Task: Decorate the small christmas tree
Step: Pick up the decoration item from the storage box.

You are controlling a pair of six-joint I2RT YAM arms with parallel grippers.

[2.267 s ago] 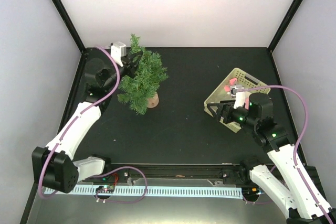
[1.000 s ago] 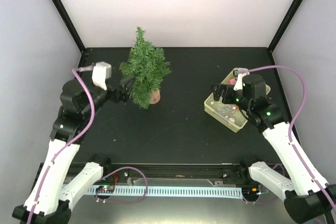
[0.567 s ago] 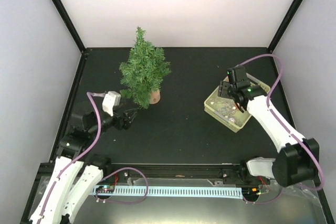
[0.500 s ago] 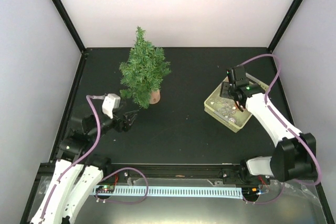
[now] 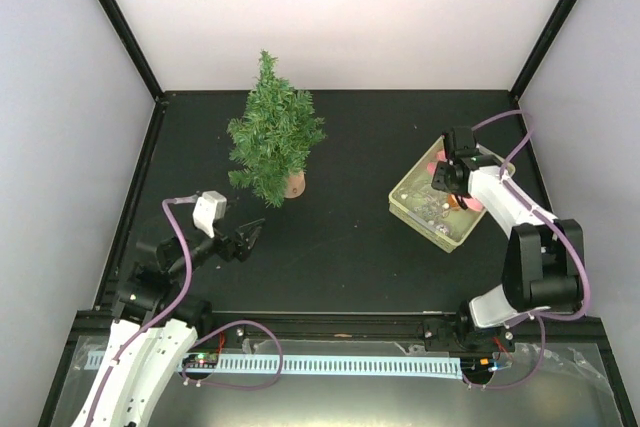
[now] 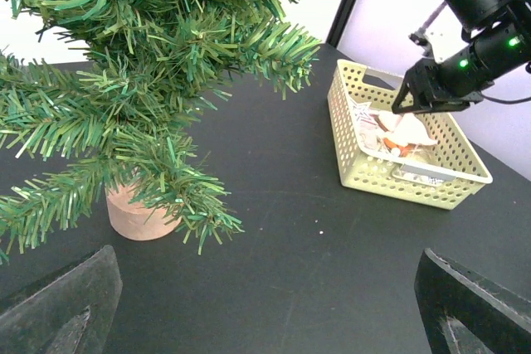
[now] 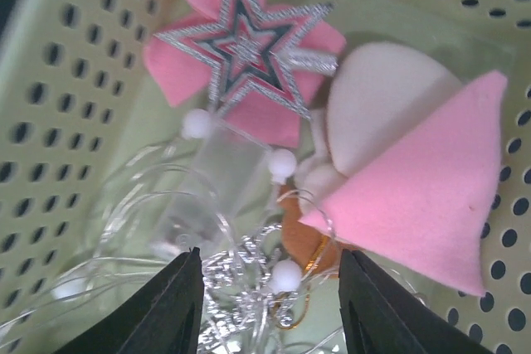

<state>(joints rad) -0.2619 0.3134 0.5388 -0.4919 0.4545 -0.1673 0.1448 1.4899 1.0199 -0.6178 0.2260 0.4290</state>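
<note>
Hovering high over the black table [image 5: 350, 257] at the left, the left gripper [image 5: 246, 239] has its jaws spread wide with nothing between them and points toward the small christmas tree [image 5: 274, 145]. That tree stands upright on its round wooden stump [image 6: 137, 215] at the back left of the table, apart from the gripper. Well to the right sits a pale yellow-green perforated basket [image 6: 390, 181] holding a pink star [image 7: 241, 47] outlined in silver glitter, a pink felt cone [image 7: 423, 196] and a tangle of silver wire and white beads [image 7: 249, 275]. The right gripper [image 7: 270, 288] reaches down into the basket, jaws roughly half apart astride that tangle; whether they grip it cannot be told.
</note>
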